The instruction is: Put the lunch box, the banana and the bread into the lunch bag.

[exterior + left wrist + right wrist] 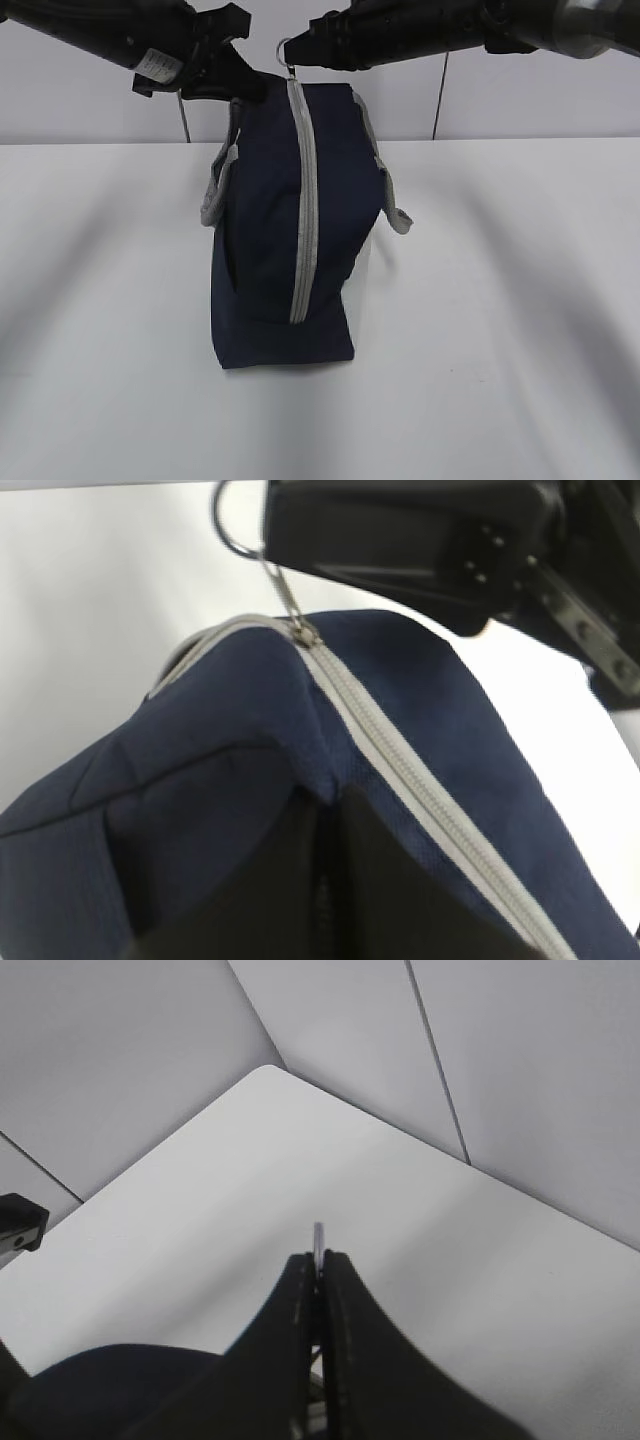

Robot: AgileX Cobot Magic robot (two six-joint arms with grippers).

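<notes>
Exterior view: navy lunch bag (285,240) stands on end on the white bench (500,350), near the middle, grey zipper (302,200) running down the face toward the camera and shut along its visible length. Grey strap handles (222,180) hang off both sides. Left end effector (228,82) sits at the bag's upper left corner, touching the fabric; right end effector (293,52) meets the metal ring pull (286,48) right above the top of the zipper. Left wrist view: the left end effector's dark fingers (300,880) are closed together on a fold of navy fabric beside the zipper; the ring pull (235,525) stands up from the slider, its upper part hidden behind the right end effector (290,540). Right wrist view: right end effector (320,1265) is pinched closed, a thin sliver of the ring (318,1240) showing between its tips; a rounded bit of the bag (120,1390) lies below, bench beyond. Lunch box, banana and bread appear in no view.
</notes>
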